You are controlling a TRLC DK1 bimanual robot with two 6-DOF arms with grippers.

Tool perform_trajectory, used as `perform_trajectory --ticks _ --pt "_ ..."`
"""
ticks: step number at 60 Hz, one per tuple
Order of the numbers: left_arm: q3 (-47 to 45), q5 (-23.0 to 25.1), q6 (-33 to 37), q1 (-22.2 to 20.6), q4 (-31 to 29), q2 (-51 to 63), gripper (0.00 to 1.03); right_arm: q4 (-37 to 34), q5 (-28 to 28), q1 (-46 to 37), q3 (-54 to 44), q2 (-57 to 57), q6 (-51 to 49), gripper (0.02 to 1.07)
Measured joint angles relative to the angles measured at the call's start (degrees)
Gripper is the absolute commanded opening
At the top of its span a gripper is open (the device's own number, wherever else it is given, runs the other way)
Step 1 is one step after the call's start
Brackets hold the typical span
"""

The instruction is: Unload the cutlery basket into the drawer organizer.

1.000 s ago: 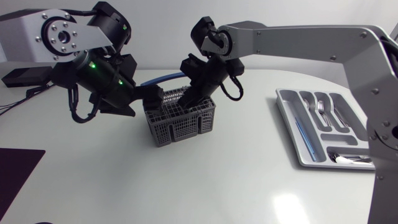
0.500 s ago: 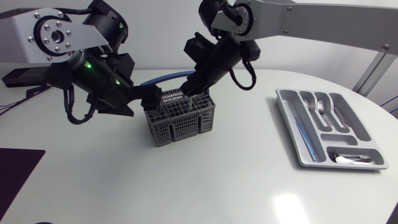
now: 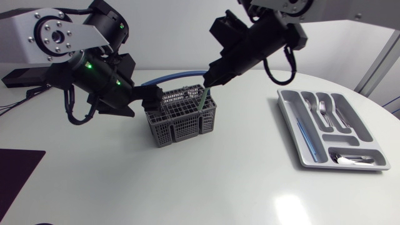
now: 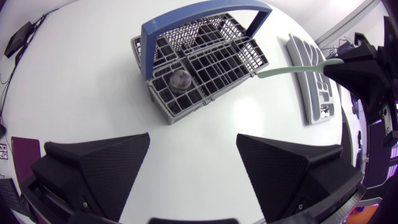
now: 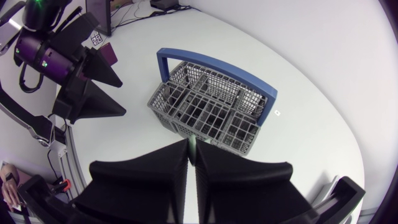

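The right gripper (image 3: 208, 79) was found clamped on the upper end of a pale green utensil (image 3: 202, 100). The utensil's lower end was seen at the rim of the cutlery basket (image 3: 181, 122). The left gripper (image 4: 193, 155) was held wide apart just beside the basket, with nothing gripped. The drawer organizer (image 3: 291, 99) was noted well apart.

Top of green utensil (image 3: 202, 100) hidden inside right end effector (image 3: 207, 83); kind unclear; roundish item (image 4: 180, 80) in basket (image 4: 214, 65) indistinct.
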Motion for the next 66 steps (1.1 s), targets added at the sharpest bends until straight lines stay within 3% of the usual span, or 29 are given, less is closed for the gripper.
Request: perform_trajectory --ticks 19,43,50,66 --pt "0.0 0.0 -0.4 -0.7 0.7 0.0 0.98 0.2 -0.7 -7.5 -11.7 -13.9 0.0 0.08" --pt "0.0 0.0 -2.7 -2.3 0.8 0.0 0.98 2.3 16.4 -22.8 -26.9 -23.5 -3.8 0.08" --pt "0.1 -0.1 -3.0 -2.3 0.8 0.0 0.98 5.2 21.4 -27.5 -31.4 -24.8 -6.7 0.08" --pt "0.4 -0.5 -3.3 -3.5 0.8 0.0 0.98 13.8 27.2 -40.9 -40.7 -24.8 -15.4 0.08"
